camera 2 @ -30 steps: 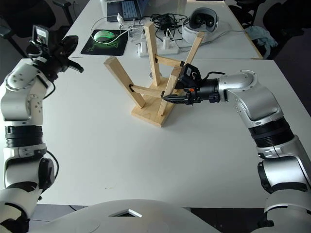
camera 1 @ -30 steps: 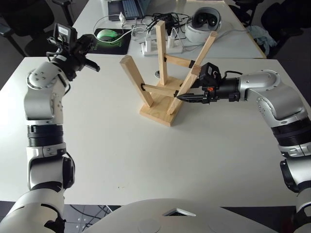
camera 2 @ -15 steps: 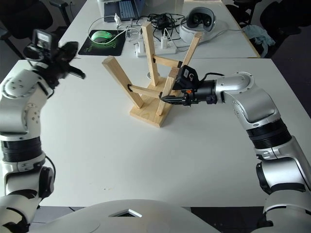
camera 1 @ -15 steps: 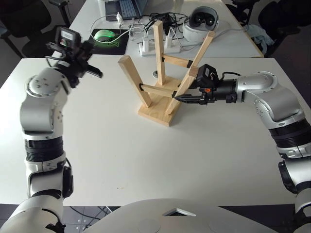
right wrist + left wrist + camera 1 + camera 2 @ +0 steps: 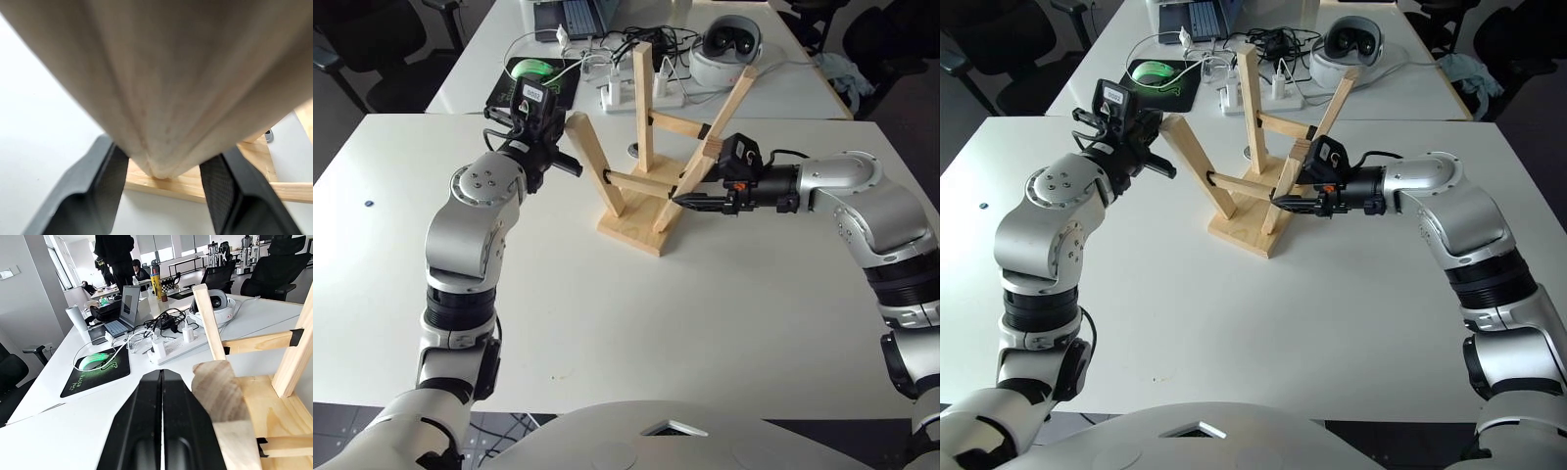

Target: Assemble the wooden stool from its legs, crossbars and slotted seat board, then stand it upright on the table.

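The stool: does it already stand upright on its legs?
No, the stool rests upside down on its seat board, with its legs pointing up.

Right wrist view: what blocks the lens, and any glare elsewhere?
Right wrist view: a stool leg sits right against the lens, between the fingers of the right gripper. Left wrist view: green light glows on the mouse pad.
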You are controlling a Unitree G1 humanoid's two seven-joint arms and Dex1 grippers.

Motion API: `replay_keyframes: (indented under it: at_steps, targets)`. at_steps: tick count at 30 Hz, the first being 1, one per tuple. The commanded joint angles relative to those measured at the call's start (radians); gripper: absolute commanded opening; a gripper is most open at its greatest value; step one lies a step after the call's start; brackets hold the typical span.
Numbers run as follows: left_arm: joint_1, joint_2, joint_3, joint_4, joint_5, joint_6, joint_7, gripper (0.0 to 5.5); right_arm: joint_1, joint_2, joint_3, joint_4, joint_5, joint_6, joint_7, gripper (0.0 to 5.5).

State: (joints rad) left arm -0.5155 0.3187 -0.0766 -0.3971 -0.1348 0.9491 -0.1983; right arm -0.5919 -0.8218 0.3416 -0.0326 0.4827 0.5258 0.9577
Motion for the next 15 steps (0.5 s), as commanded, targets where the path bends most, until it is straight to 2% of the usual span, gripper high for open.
replay_keyframes:
  at_steps: [1,7,9,12,15]
  targets:
    - [0.033,-0.09,-0.219,-0.06,-0.155,0.085,-0.174,0.0,0.112,0.033,0.188,0.057,-0.156,0.14,-0.012,2.06]
    - [0.019,-0.118,-0.238,-0.067,-0.149,0.095,-0.16,0.0,0.111,0.05,0.207,0.058,-0.165,0.137,-0.012,2.06]
    - [0.026,-0.074,-0.174,-0.094,-0.177,0.1,-0.196,0.0,0.106,0.037,0.22,0.1,-0.2,0.087,0.01,2.06]
    - [-0.001,0.068,-0.014,-0.116,-0.249,0.098,-0.322,0.0,0.099,0.023,0.214,0.138,-0.219,0.05,0.033,2.06]
    - [-0.045,0.323,0.146,-0.045,-0.278,0.015,-0.534,0.0,0.097,0.009,0.202,0.168,-0.222,0.009,0.06,2.06]
